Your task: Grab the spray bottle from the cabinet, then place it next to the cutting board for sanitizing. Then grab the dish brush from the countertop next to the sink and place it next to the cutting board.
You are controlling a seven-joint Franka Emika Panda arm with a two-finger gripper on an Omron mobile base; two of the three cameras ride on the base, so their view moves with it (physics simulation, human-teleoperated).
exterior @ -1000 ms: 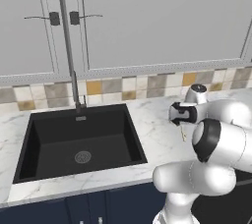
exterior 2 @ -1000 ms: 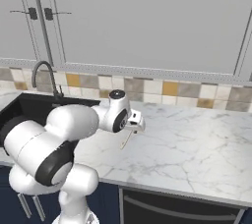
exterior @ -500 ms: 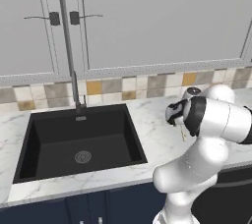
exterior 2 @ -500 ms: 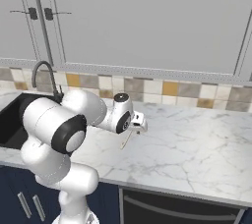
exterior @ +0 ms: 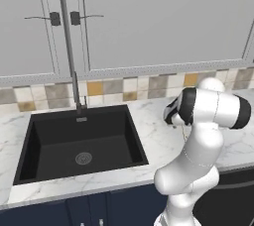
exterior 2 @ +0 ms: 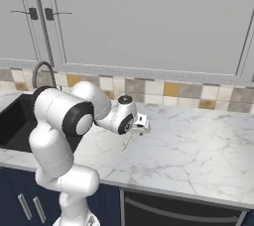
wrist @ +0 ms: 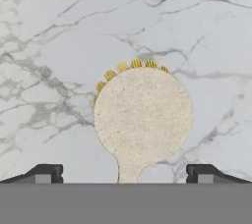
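Nearest the base, the white arm rose and bent to the right of the sink (exterior: 82, 143), carrying the end effector (exterior 2: 140, 125) above the worktop (exterior 2: 198, 145). In the hand view the end effector (wrist: 125, 174) had its two dark fingertips (wrist: 47, 173) spread well apart, one on either side of the thin handle of the dish brush (wrist: 142, 115). The handle ran down between them out of sight, so whether the pads actually pinched it could not be told.

The round cream head of the brush faced the camera, with short yellow bristles showing along its far rim, over the grey-veined marble. In the right base view the dish brush (exterior 2: 127, 140) lay on the worktop just below the end effector, right of the sink. In the left base view the end effector (exterior: 171, 116) was largely hidden by the forearm.

Beyond the sink, a tall thin steel faucet (exterior: 67, 46) stood at its back edge. Behind it ran a backsplash (exterior 2: 168, 89) of beige, grey and yellow tiles, and above that, light grey wall cabinets (exterior: 158, 17) with small dark handles.
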